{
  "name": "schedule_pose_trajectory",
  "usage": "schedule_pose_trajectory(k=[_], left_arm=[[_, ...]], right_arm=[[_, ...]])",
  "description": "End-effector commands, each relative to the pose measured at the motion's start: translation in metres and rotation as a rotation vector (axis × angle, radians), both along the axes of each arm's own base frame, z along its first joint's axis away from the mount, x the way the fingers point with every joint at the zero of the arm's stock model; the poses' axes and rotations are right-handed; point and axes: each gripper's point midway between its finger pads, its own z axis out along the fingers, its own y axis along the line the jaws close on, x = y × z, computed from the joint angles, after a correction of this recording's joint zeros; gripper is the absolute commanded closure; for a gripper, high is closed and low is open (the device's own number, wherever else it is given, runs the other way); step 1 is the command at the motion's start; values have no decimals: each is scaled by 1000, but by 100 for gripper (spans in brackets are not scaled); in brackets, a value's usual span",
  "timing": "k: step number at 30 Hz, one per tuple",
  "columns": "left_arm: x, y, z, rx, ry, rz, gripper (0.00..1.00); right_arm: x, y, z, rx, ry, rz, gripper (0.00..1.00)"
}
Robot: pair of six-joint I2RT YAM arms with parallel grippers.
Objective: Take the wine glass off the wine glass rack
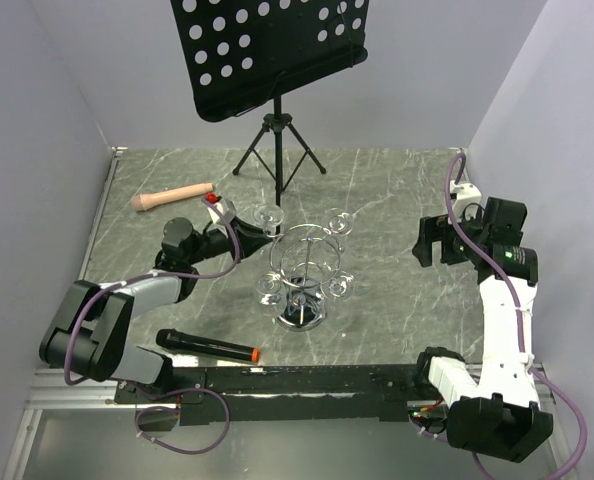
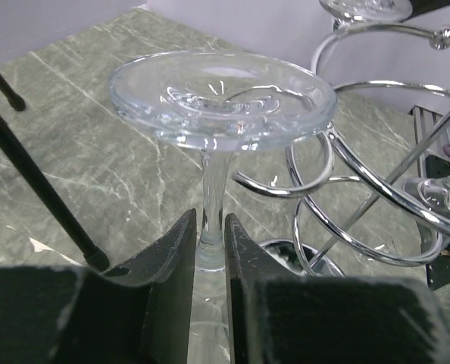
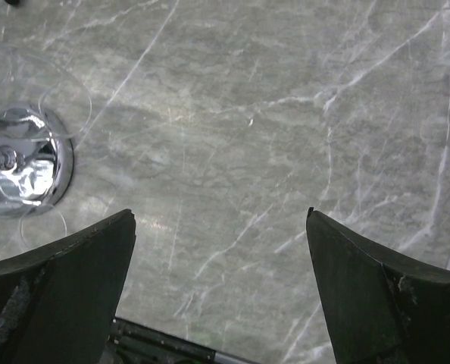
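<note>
The chrome wine glass rack (image 1: 303, 268) stands mid-table on its round shiny base, with several clear glasses hanging upside down from its wire loops. My left gripper (image 1: 249, 228) is at the rack's upper left, shut on the stem of a wine glass (image 1: 270, 215). In the left wrist view the fingers (image 2: 176, 258) pinch the stem just below the round foot of this wine glass (image 2: 221, 95), and the rack's wire loops (image 2: 339, 178) lie close to its right. My right gripper (image 1: 424, 241) hovers right of the rack, open and empty; in the right wrist view it (image 3: 221, 227) is over bare marble.
A black perforated music stand (image 1: 274, 50) on a tripod stands at the back. A wooden handle (image 1: 172, 197) lies at the back left. A black microphone with an orange tip (image 1: 207, 347) lies near the front left. The rack's base (image 3: 17, 163) shows left in the right wrist view.
</note>
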Motion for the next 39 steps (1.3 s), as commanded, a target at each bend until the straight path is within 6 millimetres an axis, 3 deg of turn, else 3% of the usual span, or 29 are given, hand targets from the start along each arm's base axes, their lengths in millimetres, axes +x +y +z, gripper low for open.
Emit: schedule_pose_trajectory(k=[1, 9, 14, 23, 28, 32, 36, 39], left_arm=[[7, 4, 49, -47, -126, 16, 99], [35, 7, 47, -23, -118, 97, 99], [51, 17, 53, -33, -81, 167, 99], [60, 41, 53, 12, -5, 273, 99], [62, 62, 63, 48, 67, 363, 99], [58, 77, 67, 66, 136, 417, 99], [50, 87, 72, 55, 207, 448, 99], [47, 94, 82, 29, 271, 469, 99]], right_arm=[[9, 2, 2, 25, -66, -3, 0], [1, 6, -7, 40, -81, -13, 0], [5, 9, 0, 63, -120, -18, 0], [16, 13, 19, 82, -185, 5, 0], [42, 5, 57, 68, -264, -8, 0], [68, -4, 104, 53, -357, -41, 1], [83, 9, 156, 25, -483, 10, 2], [92, 36, 181, -23, -550, 102, 2]])
